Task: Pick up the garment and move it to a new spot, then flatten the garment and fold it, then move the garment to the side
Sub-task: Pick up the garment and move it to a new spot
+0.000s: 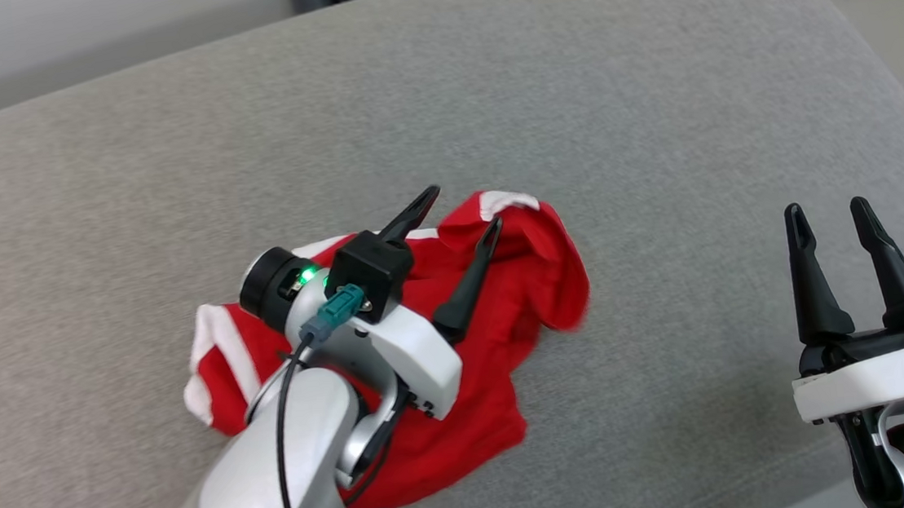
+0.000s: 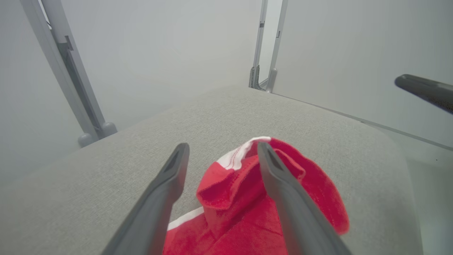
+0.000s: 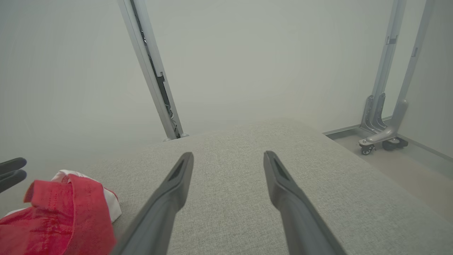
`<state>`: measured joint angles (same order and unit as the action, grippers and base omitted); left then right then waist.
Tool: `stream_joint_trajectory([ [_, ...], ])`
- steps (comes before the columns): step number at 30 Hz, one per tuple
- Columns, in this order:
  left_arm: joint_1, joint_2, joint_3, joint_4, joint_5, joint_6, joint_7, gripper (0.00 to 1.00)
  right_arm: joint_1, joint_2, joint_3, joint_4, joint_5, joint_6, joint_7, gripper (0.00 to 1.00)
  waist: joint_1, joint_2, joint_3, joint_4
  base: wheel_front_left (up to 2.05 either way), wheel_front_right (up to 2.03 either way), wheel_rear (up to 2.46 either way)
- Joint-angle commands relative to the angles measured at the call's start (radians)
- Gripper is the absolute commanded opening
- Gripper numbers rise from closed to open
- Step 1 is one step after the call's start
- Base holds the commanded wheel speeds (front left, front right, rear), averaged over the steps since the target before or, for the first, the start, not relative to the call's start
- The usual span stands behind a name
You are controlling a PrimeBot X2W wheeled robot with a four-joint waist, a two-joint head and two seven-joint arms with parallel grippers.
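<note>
Garment (image 1: 537,296) in crumpled heap, long axis left-right across cushion (image 1: 486,79).

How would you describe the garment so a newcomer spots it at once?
Start from the broad grey fabric surface. Towards its near left, beneath the left arm, lies the garment in a crumpled heap. It is bright red with white trim, the one coloured thing on that grey.

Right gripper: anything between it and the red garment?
Nothing visible. Bare grey cushion lies between the right gripper and the red garment; the open left gripper hangs over the garment's middle.
</note>
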<state>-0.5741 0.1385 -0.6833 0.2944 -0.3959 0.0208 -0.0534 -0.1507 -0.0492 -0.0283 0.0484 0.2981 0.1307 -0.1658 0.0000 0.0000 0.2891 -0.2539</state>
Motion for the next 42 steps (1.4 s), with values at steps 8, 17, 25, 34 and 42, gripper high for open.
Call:
stream_joint_trajectory([
  [8,0.062,0.067,0.058,-0.056,-0.050,0.037,0.017,1.00,0.015,-0.004,-0.033,-0.037,-0.031,0.000,0.035,1.00,0.0000,0.0000,-0.080,0.119,0.00,0.00,0.00],
  [17,0.173,0.153,0.210,-0.142,-0.113,0.131,-0.057,1.00,0.044,-0.004,-0.056,-0.079,-0.062,0.000,0.065,1.00,0.0000,0.0000,-0.117,0.221,0.00,0.00,0.00],
  [25,0.315,0.237,0.341,-0.215,-0.161,0.201,-0.125,1.00,0.076,-0.004,-0.040,-0.098,-0.117,0.000,0.095,1.00,0.0000,0.0000,-0.168,0.270,0.00,0.00,0.00],
  [34,0.442,0.269,0.340,-0.296,-0.165,0.229,-0.118,1.00,0.140,-0.004,-0.035,-0.100,-0.141,0.000,0.118,1.00,0.0000,0.0000,-0.234,0.282,0.00,0.00,0.00],
  [42,0.519,0.285,0.320,-0.333,-0.150,0.247,-0.108,1.00,0.203,-0.004,-0.048,-0.123,-0.135,0.000,0.137,1.00,0.0000,0.0000,-0.278,0.276,0.00,0.00,0.00],
])
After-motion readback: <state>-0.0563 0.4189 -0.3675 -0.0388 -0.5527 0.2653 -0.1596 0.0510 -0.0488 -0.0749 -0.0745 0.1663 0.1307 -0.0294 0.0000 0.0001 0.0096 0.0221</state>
